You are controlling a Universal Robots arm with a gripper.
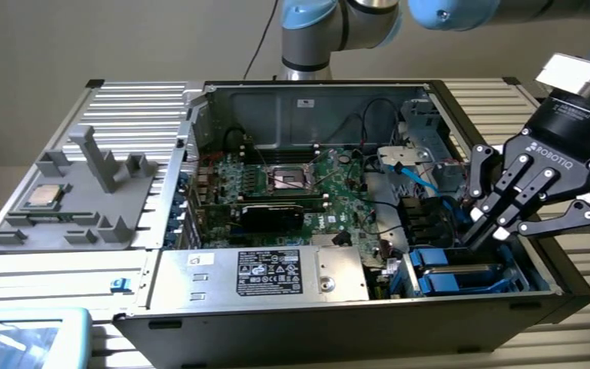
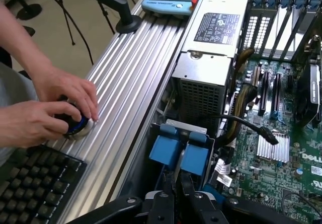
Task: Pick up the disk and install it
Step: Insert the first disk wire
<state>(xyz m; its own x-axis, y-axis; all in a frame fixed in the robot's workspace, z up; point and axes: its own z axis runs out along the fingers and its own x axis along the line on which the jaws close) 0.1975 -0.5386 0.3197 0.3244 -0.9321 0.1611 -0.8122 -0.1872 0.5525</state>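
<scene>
Gripper (image 1: 478, 233) narrow, empty, above disk (image 2: 181, 159) bay (image 1: 469, 278), exterior view's right | likely stiff, weighty, shock-fragile | grip blue carrier (image 2: 164, 151) sides

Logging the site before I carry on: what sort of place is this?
Likely a robotics lab workbench: an open desktop computer case on a slatted aluminium table, with a person's hands on a knob beside a keyboard.

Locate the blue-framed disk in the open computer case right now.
The disk sits in the drive bay at the case's corner, on the exterior view's right, beside the silver power supply, with the gripper nearly shut just above it.
</scene>
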